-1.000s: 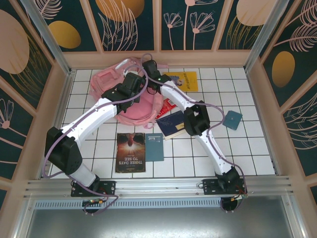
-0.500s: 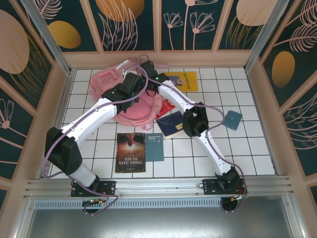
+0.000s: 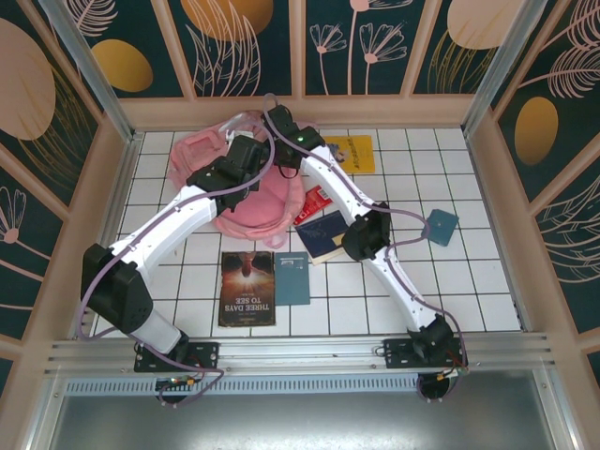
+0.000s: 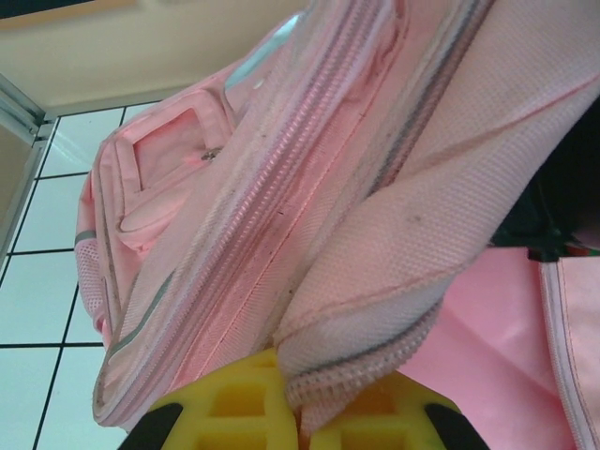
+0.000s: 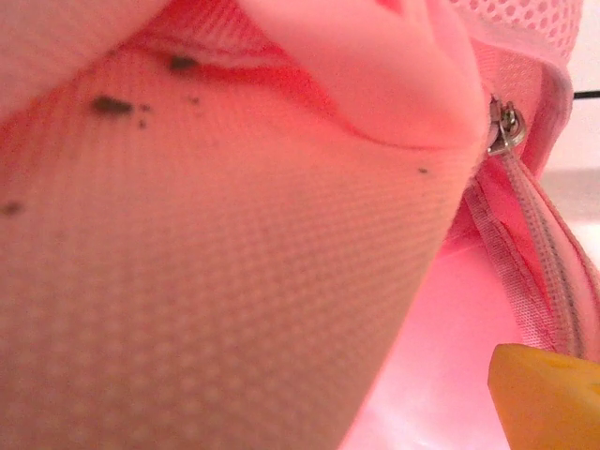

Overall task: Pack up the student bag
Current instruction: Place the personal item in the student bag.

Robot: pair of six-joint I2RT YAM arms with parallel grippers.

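The pink backpack point(image 3: 251, 210) lies slumped on the far left part of the white tiled table point(image 3: 450, 281), close to the back wall. Seen from above, its long axis runs on a slant, from the far left corner toward the middle of the table. Its open mouth faces right, toward a red book point(image 3: 315, 201) that lies just beside it. The front with the pockets is turned toward the left side.

The left gripper point(image 4: 295, 412) is clamped on the backpack point(image 4: 281, 187) — a thick fold of pink cloth at the edge of the opening is pinched between its yellow fingers point(image 4: 225, 403). In that wrist view the zip lines run from lower left to upper right, and a front pocket with a pale strip sits beyond them.

The right gripper point(image 3: 281, 155) reaches in at the mouth of the backpack from the right. Its wrist view is very close to pink mesh cloth point(image 5: 234, 281), with a metal zip pull point(image 5: 506, 127) at the upper right and one yellow finger point(image 5: 548, 394) in the lower right corner. Those jaws are wide apart.

A yellow book point(image 3: 348, 152) lies near the back wall, right of the bag — a dark blue book point(image 3: 323, 234) sits nearer, by the right arm's elbow.
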